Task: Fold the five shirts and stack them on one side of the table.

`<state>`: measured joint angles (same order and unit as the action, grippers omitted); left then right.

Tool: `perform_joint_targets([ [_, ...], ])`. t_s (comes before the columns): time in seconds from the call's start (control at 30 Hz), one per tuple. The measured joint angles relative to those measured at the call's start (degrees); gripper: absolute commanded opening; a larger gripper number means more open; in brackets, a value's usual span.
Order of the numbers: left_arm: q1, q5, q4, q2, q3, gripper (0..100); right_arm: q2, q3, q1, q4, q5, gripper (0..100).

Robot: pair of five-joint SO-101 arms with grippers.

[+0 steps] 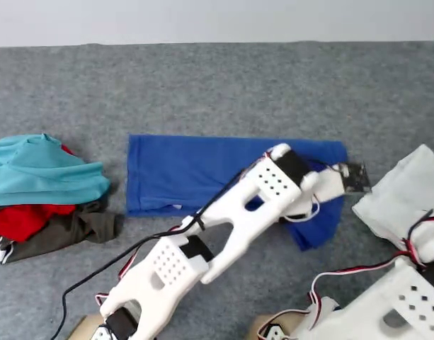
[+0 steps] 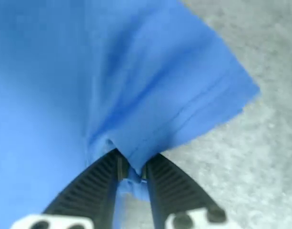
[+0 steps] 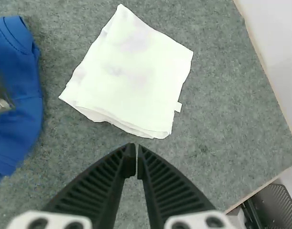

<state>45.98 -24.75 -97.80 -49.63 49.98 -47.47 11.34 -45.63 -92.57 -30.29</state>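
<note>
Mid-fold on blue shirt (image 1: 195, 173), lying flat. Left gripper (image 2: 131, 174) clamped on its hem. Right gripper (image 3: 136, 160) pinched closed, empty, near folded white shirt (image 3: 131, 86) beside blue. Next, probably: pull hem across blue's body, keep it smooth.

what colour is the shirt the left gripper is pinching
Blue: the shirt in the left gripper shows best in the left wrist view.

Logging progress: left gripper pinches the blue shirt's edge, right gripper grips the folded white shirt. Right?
No. The right wrist view shows the right gripper shut on nothing, short of the folded white fabric shirt; the left gripper does pinch the blue fabric shirt.
</note>
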Motion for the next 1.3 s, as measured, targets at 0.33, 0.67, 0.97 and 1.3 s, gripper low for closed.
perform_joint_targets([
  [0.33,-6.07,-0.26,0.00,-11.43,14.95,1,0.00,0.00,0.00,0.00,0.00,1.0],
  [0.67,-10.55,2.37,0.00,-15.38,21.54,18,0.00,0.00,0.00,0.00,0.00,1.0],
  [0.97,-15.12,9.49,2.29,-15.38,21.71,24,0.00,0.09,0.00,-0.79,0.00,1.0],
  [1.3,-18.73,9.49,4.40,-15.38,21.71,24,0.00,0.09,0.00,-2.29,0.00,1.0],
])
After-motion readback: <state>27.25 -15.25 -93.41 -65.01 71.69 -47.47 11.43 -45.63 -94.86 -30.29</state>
